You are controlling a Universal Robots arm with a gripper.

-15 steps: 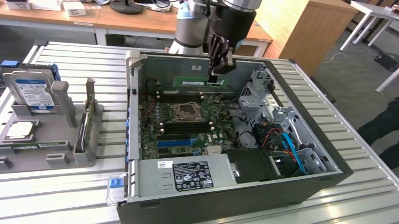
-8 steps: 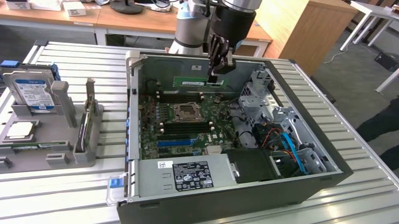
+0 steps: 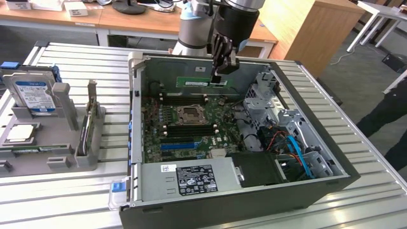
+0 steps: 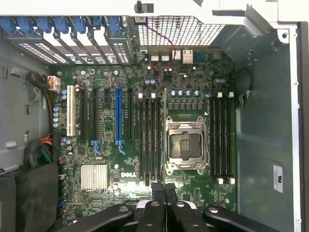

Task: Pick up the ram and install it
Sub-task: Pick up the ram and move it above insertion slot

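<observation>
The ram is a long thin green stick with a small white label. It hangs level over the far part of the open computer case. My gripper comes down from above and is shut on the ram off its middle, toward the exterior view's right. In the wrist view the ram appears edge-on as a thin line running out from between the black fingers. It lies just beside the bank of memory slots next to the processor socket. The ram is above the motherboard, not seated in a slot.
A grey fixture at the exterior view's left holds a blue-labelled hard drive and an upright card. Inside the case are a power supply, a metal drive cage and cables. A person's leg stands at the right.
</observation>
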